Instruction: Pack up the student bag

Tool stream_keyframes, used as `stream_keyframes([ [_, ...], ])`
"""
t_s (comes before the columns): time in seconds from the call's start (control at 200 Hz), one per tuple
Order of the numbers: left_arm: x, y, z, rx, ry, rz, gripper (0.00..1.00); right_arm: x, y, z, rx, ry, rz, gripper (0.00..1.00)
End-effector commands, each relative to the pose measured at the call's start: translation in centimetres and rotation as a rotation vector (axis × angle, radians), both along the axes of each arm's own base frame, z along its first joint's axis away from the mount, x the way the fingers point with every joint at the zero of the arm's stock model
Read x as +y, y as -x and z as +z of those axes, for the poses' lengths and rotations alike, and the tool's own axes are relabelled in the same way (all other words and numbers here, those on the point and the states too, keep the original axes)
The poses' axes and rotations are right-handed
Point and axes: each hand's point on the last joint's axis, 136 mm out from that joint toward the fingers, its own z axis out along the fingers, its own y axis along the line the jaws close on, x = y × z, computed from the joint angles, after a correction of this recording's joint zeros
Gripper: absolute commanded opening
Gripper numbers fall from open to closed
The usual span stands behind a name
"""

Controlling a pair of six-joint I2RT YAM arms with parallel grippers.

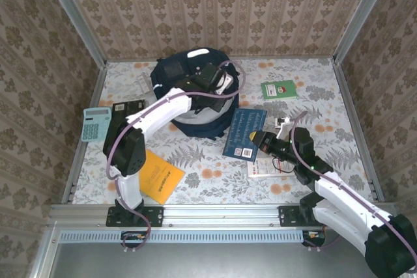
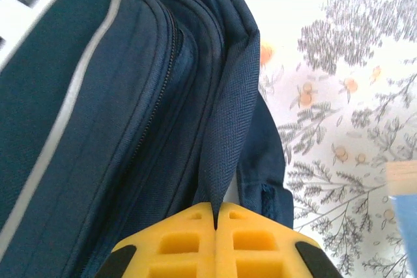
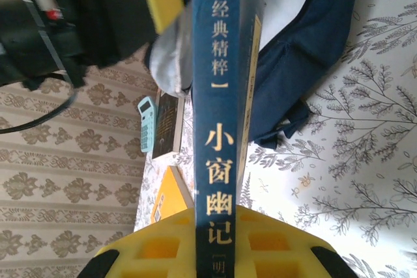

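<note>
The student bag [image 1: 186,99] lies at the back middle of the table, navy with a white stripe [image 2: 62,122]. My left gripper [image 1: 220,80] is at the bag's right edge, shut on a fold of its navy fabric [image 2: 225,154]; the yellow pads [image 2: 189,242] press together on it. My right gripper [image 1: 262,139] is shut on a dark blue book [image 1: 244,133] just right of the bag. In the right wrist view the book's spine [image 3: 221,128] with gold characters stands between the pads [image 3: 150,249], and the bag [image 3: 306,50] lies beyond it.
A green booklet [image 1: 279,89] lies at the back right. At the left are a light blue calculator [image 1: 96,124] and a black book [image 1: 128,107]. A yellow book [image 1: 160,175] sits front left. A white booklet [image 1: 264,169] lies under my right arm. Walls enclose the table.
</note>
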Motion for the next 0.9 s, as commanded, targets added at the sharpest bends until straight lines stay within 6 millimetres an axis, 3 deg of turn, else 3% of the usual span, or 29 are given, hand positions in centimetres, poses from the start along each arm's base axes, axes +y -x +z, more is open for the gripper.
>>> stream_keyframes([
  [0.0, -0.3, -0.2, 6.1, -0.082, 0.111, 0.02, 0.0, 1.0, -1.4, 4.3, -0.102, -0.111, 0.01, 0.0],
  [0.22, 0.8, -1.2, 10.4, -0.145, 0.185, 0.073, 0.0, 2.0, -5.4, 5.5, -0.095, -0.171, -0.06, 0.0],
  [0.46, 1.5, -3.0, 12.8, -0.174, 0.217, 0.12, 0.0, 3.0, -12.4, 5.1, -0.057, -0.202, -0.21, 0.0],
  [0.67, 1.2, -4.6, 15.8, -0.19, 0.272, 0.143, 0.0, 6.7, -19.3, 3.2, -0.034, -0.325, -0.228, 0.0],
  [0.895, -0.3, -4.8, 16.4, -0.175, 0.282, 0.138, 0.0, 9.0, -24.5, 0.9, -0.052, -0.405, -0.319, 0.0],
])
